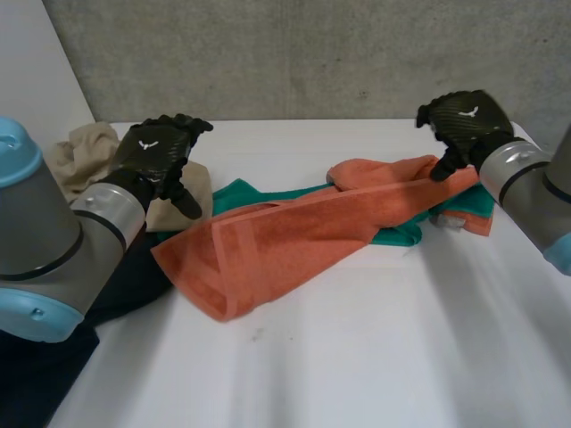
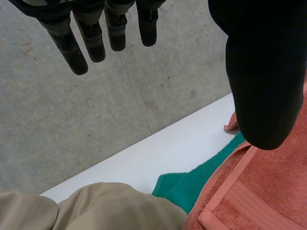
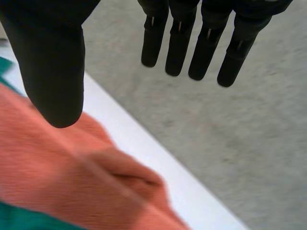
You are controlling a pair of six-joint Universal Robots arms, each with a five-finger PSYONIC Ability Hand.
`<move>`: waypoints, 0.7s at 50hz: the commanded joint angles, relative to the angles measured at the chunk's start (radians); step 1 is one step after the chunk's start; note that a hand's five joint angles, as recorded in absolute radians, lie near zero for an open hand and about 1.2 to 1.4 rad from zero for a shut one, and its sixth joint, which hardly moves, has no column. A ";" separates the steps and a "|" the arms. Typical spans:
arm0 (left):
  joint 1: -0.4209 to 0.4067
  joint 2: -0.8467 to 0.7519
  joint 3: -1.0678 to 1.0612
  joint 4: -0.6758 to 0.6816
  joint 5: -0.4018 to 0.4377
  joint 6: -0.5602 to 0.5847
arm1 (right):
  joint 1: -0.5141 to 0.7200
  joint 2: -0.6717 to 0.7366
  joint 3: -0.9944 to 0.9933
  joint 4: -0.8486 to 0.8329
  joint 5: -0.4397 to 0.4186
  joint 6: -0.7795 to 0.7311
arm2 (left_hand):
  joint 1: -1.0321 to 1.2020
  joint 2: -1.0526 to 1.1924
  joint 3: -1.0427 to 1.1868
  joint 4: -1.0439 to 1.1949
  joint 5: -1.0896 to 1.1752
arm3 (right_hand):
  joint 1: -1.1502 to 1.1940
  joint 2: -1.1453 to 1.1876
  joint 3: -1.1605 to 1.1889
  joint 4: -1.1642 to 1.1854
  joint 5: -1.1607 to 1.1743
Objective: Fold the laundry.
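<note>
Laundry (image 1: 294,236) on white table (image 1: 357,348), concrete wall (image 1: 312,53)

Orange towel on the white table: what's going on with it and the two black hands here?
The long orange terry towel lies stretched and rumpled across the white table, partly over a green towel. Neither hand holds it. The right hand hangs open above the end on its side, thumb close to the cloth. The left hand hangs open near the other end, beside a crumpled beige cloth. No neat fold has been made yet.
</note>
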 commanded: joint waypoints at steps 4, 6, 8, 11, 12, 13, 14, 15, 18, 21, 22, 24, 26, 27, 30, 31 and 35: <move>0.016 0.107 -0.009 -0.169 0.012 -0.046 | 0.101 0.236 -0.317 0.310 -0.039 0.061 | -0.017 -0.027 -0.030 -0.024 -0.044 | -0.208 -0.198 -0.201 -0.202 -0.179; 0.018 0.123 -0.017 -0.181 0.012 -0.059 | 0.111 0.274 -0.350 0.302 -0.031 0.061 | -0.017 -0.027 -0.030 -0.024 -0.044 | -0.208 -0.198 -0.201 -0.202 -0.179; 0.024 0.146 -0.036 -0.189 0.015 -0.080 | 0.124 0.333 -0.393 0.282 -0.016 0.058 | -0.017 -0.027 -0.030 -0.024 -0.044 | -0.206 -0.195 -0.198 -0.199 -0.177; 0.026 0.176 -0.060 -0.183 0.020 -0.096 | 0.138 0.405 -0.433 0.239 0.024 0.053 | -0.017 -0.027 -0.030 -0.024 -0.044 | -0.200 -0.189 -0.192 -0.193 -0.171; 0.026 0.189 -0.072 -0.178 0.024 -0.097 | 0.146 0.440 -0.447 0.218 0.047 0.053 | -0.017 -0.027 -0.030 -0.024 -0.044 | -0.200 -0.189 -0.192 -0.193 -0.171; 0.027 0.193 -0.080 -0.175 0.026 -0.096 | 0.147 0.455 -0.453 0.210 0.056 0.052 | -0.017 -0.027 -0.030 -0.024 -0.044 | -0.197 -0.187 -0.189 -0.190 -0.168; 0.029 0.200 -0.086 -0.169 0.028 -0.096 | 0.152 0.469 -0.456 0.204 0.066 0.050 | -0.017 -0.027 -0.030 -0.024 -0.044 | -0.191 -0.181 -0.183 -0.184 -0.162; 0.033 0.209 -0.100 -0.161 0.029 -0.094 | 0.158 0.491 -0.463 0.190 0.079 0.045 | -0.017 -0.027 -0.030 -0.024 -0.044 | -0.165 -0.154 -0.157 -0.158 -0.136; 0.042 0.215 -0.121 -0.132 0.029 -0.093 | 0.161 0.505 -0.463 0.167 0.084 0.041 | -0.017 -0.027 -0.030 -0.024 -0.044 | 0.183 0.193 0.190 0.189 0.212; 0.053 0.212 -0.128 -0.108 0.032 -0.091 | 0.158 0.486 -0.464 0.147 0.075 0.045 | -0.017 -0.027 -0.030 -0.024 -0.044 | 0.870 0.881 0.878 0.877 0.899; 0.058 0.210 -0.128 -0.098 0.034 -0.090 | 0.155 0.456 -0.461 0.132 0.067 0.053 | -0.017 -0.027 -0.030 -0.024 -0.044 | 0.872 0.883 0.880 0.879 0.901; 0.062 0.206 -0.125 -0.091 0.035 -0.090 | 0.151 0.416 -0.450 0.118 0.057 0.067 | -0.017 -0.027 -0.030 -0.024 -0.044 | 0.872 0.883 0.880 0.879 0.901; 0.068 0.195 -0.117 -0.085 0.037 -0.089 | 0.140 0.338 -0.423 0.098 0.031 0.087 | -0.017 -0.027 -0.030 -0.024 -0.044 | 0.872 0.883 0.880 0.879 0.901; 0.070 0.192 -0.112 -0.083 0.037 -0.090 | 0.135 0.309 -0.412 0.092 0.023 0.090 | -0.017 -0.027 -0.030 -0.024 -0.044 | 0.872 0.883 0.880 0.879 0.901; 0.076 0.174 -0.089 -0.084 0.034 -0.093 | 0.108 0.189 -0.368 0.076 -0.006 0.082 | -0.017 -0.027 -0.030 -0.024 -0.044 | 0.872 0.883 0.880 0.879 0.901; 0.076 0.169 -0.083 -0.086 0.032 -0.094 | 0.097 0.157 -0.357 0.076 -0.011 0.079 | -0.017 -0.027 -0.030 -0.024 -0.044 | 0.872 0.883 0.880 0.879 0.901; 0.078 0.149 -0.048 -0.088 0.038 -0.094 | 0.034 0.002 -0.302 0.104 -0.026 0.041 | -0.017 -0.027 -0.030 -0.024 -0.044 | 0.872 0.883 0.880 0.879 0.901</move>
